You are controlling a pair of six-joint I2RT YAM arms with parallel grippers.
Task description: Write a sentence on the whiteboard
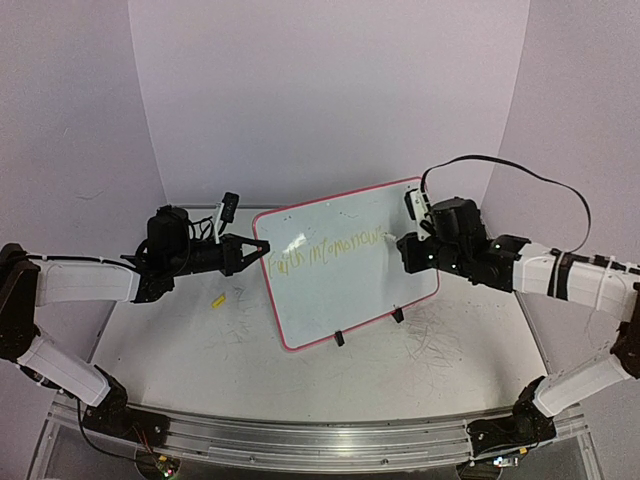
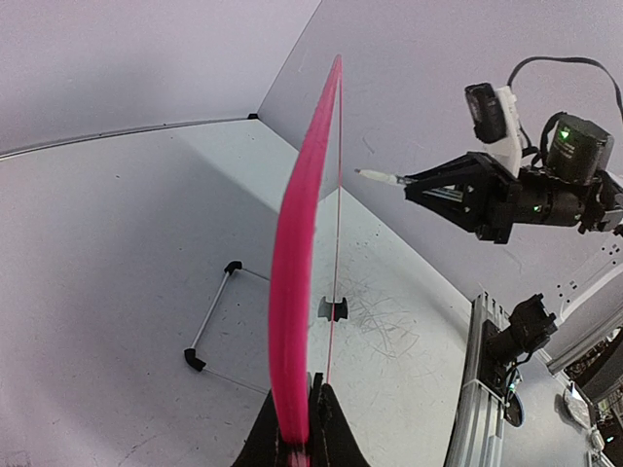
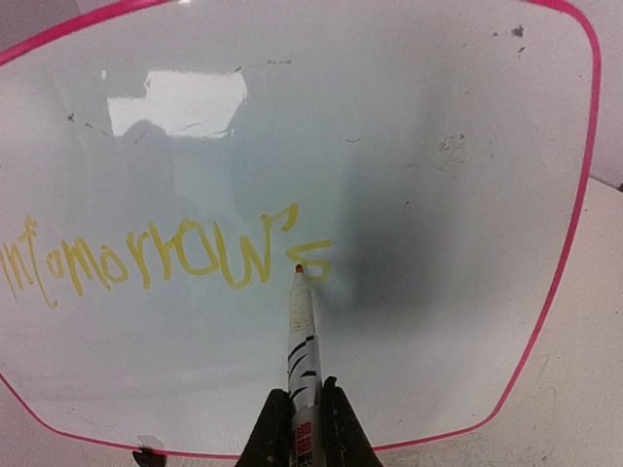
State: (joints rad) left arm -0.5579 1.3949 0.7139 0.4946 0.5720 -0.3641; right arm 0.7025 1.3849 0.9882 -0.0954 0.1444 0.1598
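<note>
**Pen at the last letter, board pinched by its rim**

Top view: the whiteboard (image 1: pixel 350 295) stands tilted on the table (image 1: pixel 170 350). The left gripper (image 1: pixel 257 248) pinches its left rim and the right gripper (image 1: pixel 404 250) is at its face.

Left wrist: board seen edge-on — a hard push could tip or twist it.

Right wrist: fingers clamped on the marker (image 3: pixel 302 341), tip at the end of the sentence (image 3: pixel 175 258). Blank room lies rightward before the rim — a slip would smear.

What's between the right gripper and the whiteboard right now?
Only the marker that the right gripper holds, tip at the last letter of the sentence on the whiteboard. Right wrist view shows it best.
</note>
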